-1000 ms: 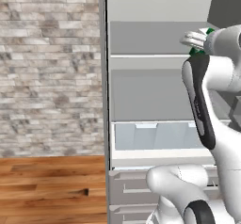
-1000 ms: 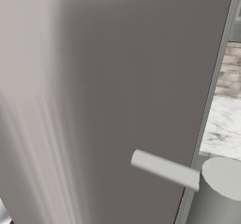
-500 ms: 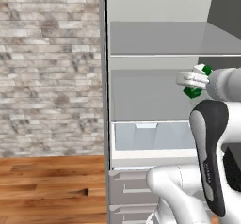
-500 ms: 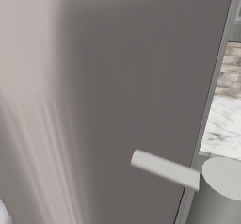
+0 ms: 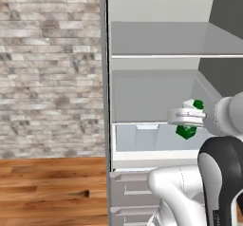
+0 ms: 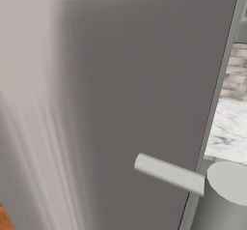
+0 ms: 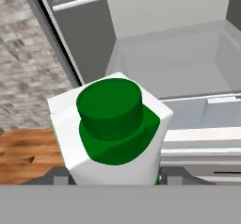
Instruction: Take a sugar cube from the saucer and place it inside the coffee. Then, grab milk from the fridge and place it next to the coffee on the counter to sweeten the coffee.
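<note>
My pincer (image 5: 187,121) is clamped on the milk (image 5: 188,123), and it sits lower than it did a second ago: back then the carton was up near the top shelf level at the right edge of the left base view, half a second ago it was partway down, and now it hangs in front of the open fridge (image 5: 156,82), just above the pale drawer (image 5: 152,137) at the compartment's foot. From my hand view the milk (image 7: 115,133) is right up close, green cap toward the camera, white shoulders either side, with my dark fingertips (image 7: 60,178) barely peeking out at its flanks; the lower half of the carton is cut off there. In the left base view my own arm covers the fridge's right side. The right base view matches the earlier pictures: the grey fridge door (image 6: 111,103) up close and blurred, its bar handle (image 6: 169,174) jutting out, and a sliver of marble counter (image 6: 230,132) past the door's edge.
</note>
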